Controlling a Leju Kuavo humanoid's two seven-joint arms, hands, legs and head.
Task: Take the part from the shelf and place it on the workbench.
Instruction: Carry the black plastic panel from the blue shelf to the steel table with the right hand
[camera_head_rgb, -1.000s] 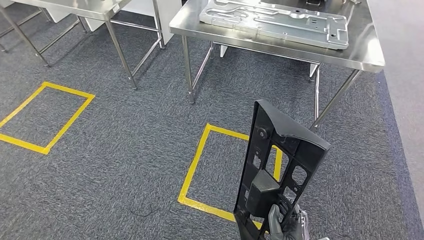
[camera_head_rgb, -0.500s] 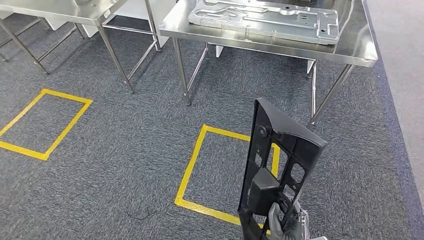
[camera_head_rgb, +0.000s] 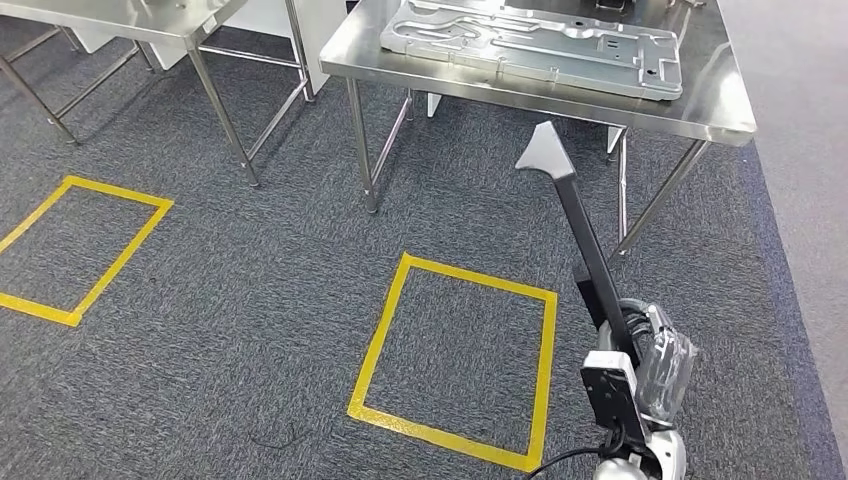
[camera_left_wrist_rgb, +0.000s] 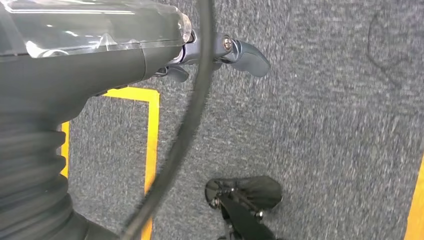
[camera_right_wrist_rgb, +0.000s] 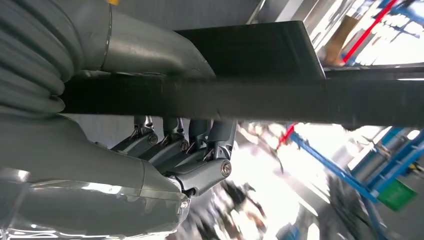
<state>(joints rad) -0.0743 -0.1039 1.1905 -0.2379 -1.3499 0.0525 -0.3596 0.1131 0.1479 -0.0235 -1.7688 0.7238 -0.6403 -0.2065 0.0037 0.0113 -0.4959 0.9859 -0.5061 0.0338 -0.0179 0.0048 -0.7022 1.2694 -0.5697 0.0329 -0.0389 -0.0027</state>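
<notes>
The black plastic part (camera_head_rgb: 580, 225), which a second ago was facing the head camera broadside with its cut-out windows and moulded box showing, is now turning edge-on, so that it is reading as a thin dark bar slanting up and away, with a pale, glossy triangular tip near the front edge of the workbench (camera_head_rgb: 540, 95). The robot's right hand (camera_head_rgb: 655, 360) is grasping it low down at the near right of the scene; in the right wrist view the dark fingers (camera_right_wrist_rgb: 200, 150) are curling under the flat black edge of the part (camera_right_wrist_rgb: 250, 97) with the thick grey thumb lying over it. The whole floor picture is also sitting slightly differently from before, which points to the camera moving, not the furniture.

The workbench is brushed stainless steel on slim round legs, standing at the far side, and a ribbed, stamped grey metal panel (camera_head_rgb: 535, 45) is lying flat on its top. A second steel table (camera_head_rgb: 150, 15) is standing at the far left. On the speckled grey carpet, yellow tape is marking one rectangle (camera_head_rgb: 455, 360) just near the workbench and another (camera_head_rgb: 75, 245) at the left.

The left hand (camera_left_wrist_rgb: 220, 52) is hanging over the carpet, open and holding nothing.
</notes>
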